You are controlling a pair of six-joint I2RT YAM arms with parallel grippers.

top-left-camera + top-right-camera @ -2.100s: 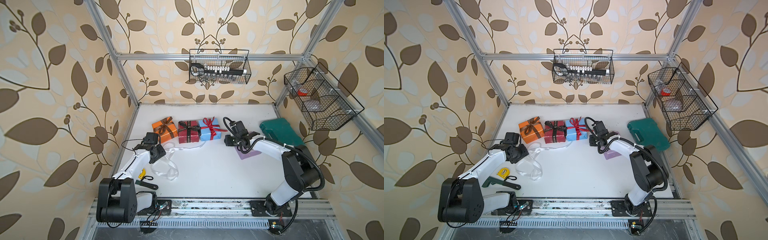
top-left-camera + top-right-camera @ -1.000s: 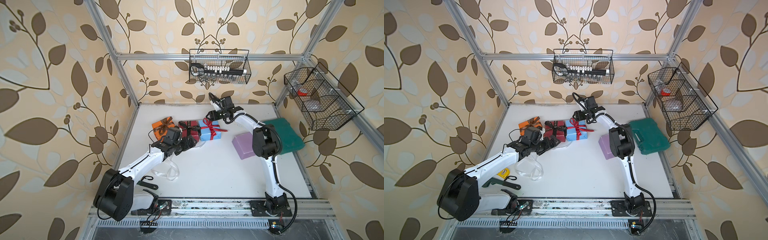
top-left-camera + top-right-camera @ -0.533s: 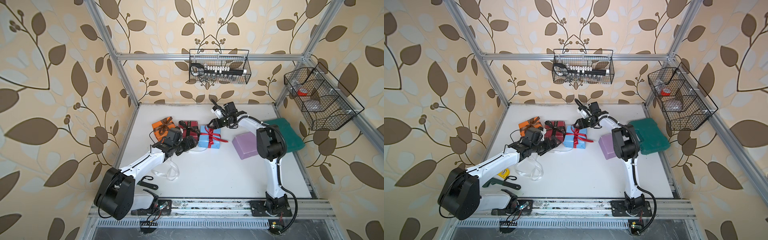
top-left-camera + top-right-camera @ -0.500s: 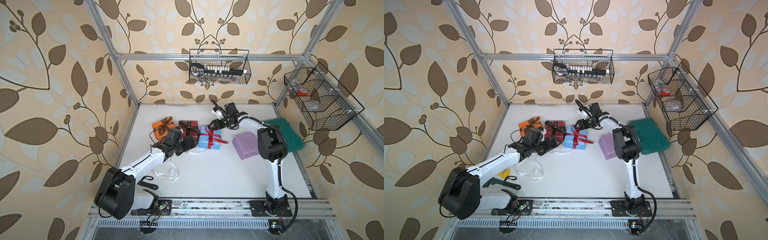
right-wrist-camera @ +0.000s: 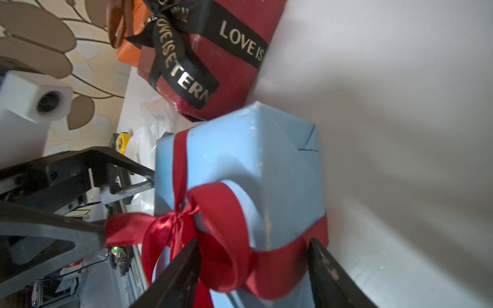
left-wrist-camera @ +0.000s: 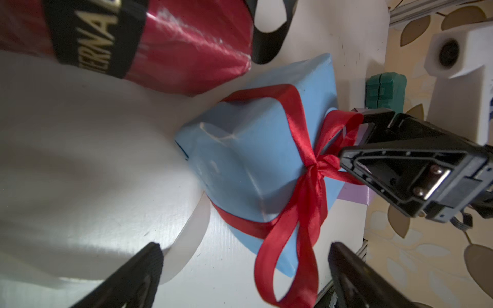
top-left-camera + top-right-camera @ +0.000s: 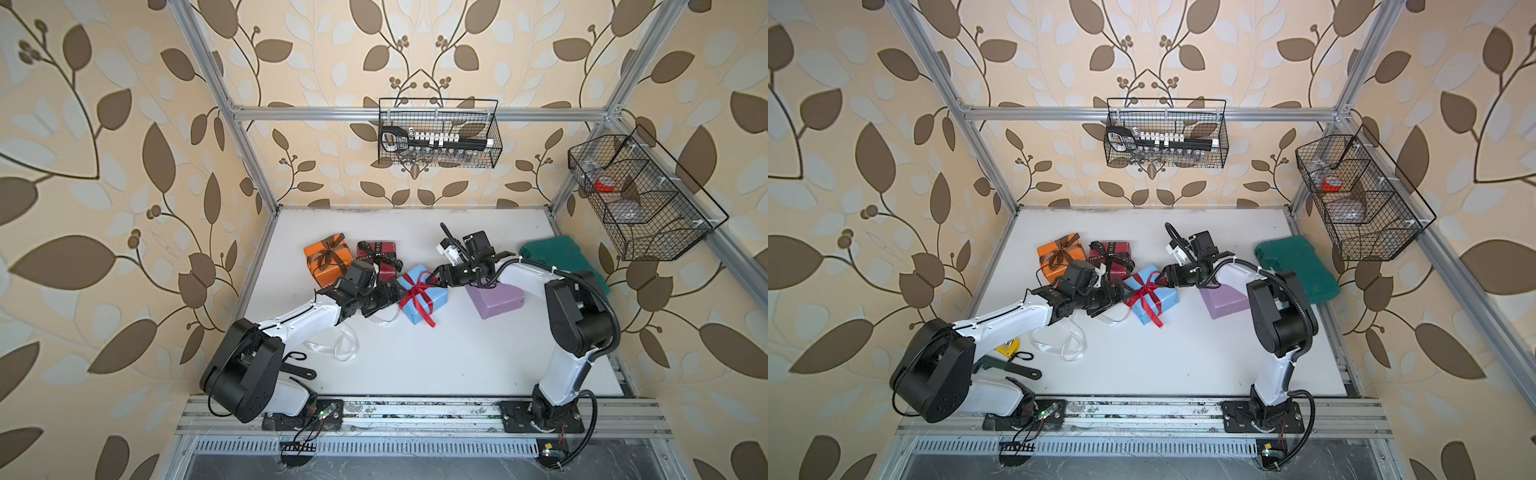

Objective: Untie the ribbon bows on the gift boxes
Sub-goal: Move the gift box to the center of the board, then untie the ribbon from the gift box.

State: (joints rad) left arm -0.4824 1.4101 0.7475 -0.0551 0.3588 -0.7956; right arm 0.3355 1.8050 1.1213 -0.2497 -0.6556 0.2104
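Note:
The light blue gift box (image 7: 428, 297) (image 7: 1156, 301) sits tilted in front of the row, its red ribbon bow (image 6: 317, 165) (image 5: 176, 221) still knotted. My right gripper (image 7: 436, 277) (image 5: 252, 253) is open, its fingers either side of a red bow loop at the box's edge. At the box's other side my left gripper (image 7: 392, 293) (image 6: 246, 256) is open wide, a red tail hanging between its fingers. Behind stand the orange box (image 7: 328, 259) with a brown bow and the dark red box (image 7: 376, 259) with a black lettered bow. The lilac box (image 7: 494, 299) is bare. A white ribbon (image 7: 340, 345) lies loose.
A dark green case (image 7: 557, 257) lies at the back right by the wall. A yellow tape measure (image 7: 1009, 347) and a dark wrench (image 7: 1013, 368) lie near the left arm's base. Wire baskets (image 7: 436, 139) hang on the walls above the table.
The light blue box has slid out of the row toward the front, and my right gripper has moved with it. My left gripper has edged closer to the box.

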